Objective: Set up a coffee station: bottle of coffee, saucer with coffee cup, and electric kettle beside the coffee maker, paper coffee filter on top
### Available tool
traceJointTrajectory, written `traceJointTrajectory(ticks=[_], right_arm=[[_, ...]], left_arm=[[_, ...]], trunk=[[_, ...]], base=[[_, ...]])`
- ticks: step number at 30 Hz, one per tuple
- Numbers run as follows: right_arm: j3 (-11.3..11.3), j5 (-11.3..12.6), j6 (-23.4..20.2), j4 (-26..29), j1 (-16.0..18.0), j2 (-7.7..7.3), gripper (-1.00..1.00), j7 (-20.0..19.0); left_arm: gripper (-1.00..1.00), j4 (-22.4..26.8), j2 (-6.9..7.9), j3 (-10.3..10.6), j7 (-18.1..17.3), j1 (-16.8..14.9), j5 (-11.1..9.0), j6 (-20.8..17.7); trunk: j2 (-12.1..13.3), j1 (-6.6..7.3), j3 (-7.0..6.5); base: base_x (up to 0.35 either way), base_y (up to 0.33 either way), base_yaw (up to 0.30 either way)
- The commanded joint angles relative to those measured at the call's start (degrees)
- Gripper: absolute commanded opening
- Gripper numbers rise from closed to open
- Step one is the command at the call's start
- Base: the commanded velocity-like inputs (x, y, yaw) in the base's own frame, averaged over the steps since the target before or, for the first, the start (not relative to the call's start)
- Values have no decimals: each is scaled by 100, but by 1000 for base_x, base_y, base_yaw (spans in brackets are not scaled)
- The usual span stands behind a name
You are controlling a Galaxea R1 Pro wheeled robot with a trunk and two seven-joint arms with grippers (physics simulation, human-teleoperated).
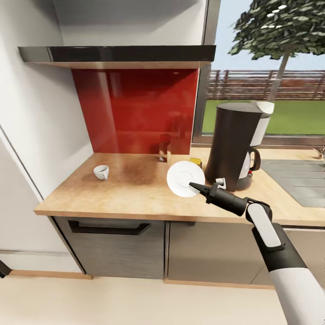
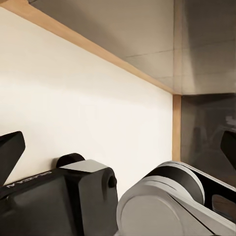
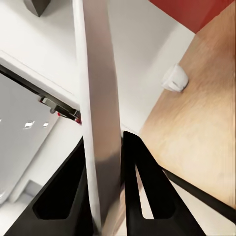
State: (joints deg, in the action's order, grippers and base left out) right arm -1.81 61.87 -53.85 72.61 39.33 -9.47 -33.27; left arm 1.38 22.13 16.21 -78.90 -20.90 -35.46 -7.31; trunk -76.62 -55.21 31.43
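My right gripper point(image 1: 195, 186) is shut on the rim of the white saucer point(image 1: 184, 178), which it holds tilted nearly on edge just above the wooden countertop point(image 1: 135, 189), left of a tall dark appliance with a side handle point(image 1: 232, 144). Seen from the right wrist, the saucer point(image 3: 101, 123) is edge-on between the black fingers point(image 3: 142, 187). The white coffee cup point(image 1: 101, 171) point(image 3: 174, 78) stands upright at the counter's left. A small brown bottle point(image 1: 164, 152) stands by the red backsplash. My left gripper point(image 2: 118, 147) is open, low by a cabinet base.
The tall dark appliance has a white-topped grey front, with a yellow item point(image 1: 195, 161) and a small white piece point(image 1: 220, 181) near its foot. A sink point(image 1: 298, 180) is set into the counter's right. A dark hood point(image 1: 117, 54) hangs above. Drawers sit below.
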Motion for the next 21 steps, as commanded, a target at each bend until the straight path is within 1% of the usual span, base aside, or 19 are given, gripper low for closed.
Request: traceJointTrajectory(ticks=[1, 6, 13, 21], right_arm=[[-4, 17, -20, -23, 5, -3, -100, -39], [-4, 18, -20, -96, 5, -2, -100, -39], [-4, 18, -12, -136, 5, 6, -100, -39], [-4, 17, -11, -150, 5, 15, -100, -39]], left_arm=[[100, 3, 2, 49, -20, -2, -49, -60], [100, 3, 2, 49, -17, -2, -49, -60], [100, 3, 2, 49, -15, -2, -49, -60], [100, 3, 2, 49, -12, -2, -49, -65]], trunk=[[-3, 0, 5], [-3, 0, 5], [-3, 0, 5], [-3, 0, 5]], base=[[0, -43, -38], [0, -59, -127], [0, -245, -30], [0, -28, -1]])
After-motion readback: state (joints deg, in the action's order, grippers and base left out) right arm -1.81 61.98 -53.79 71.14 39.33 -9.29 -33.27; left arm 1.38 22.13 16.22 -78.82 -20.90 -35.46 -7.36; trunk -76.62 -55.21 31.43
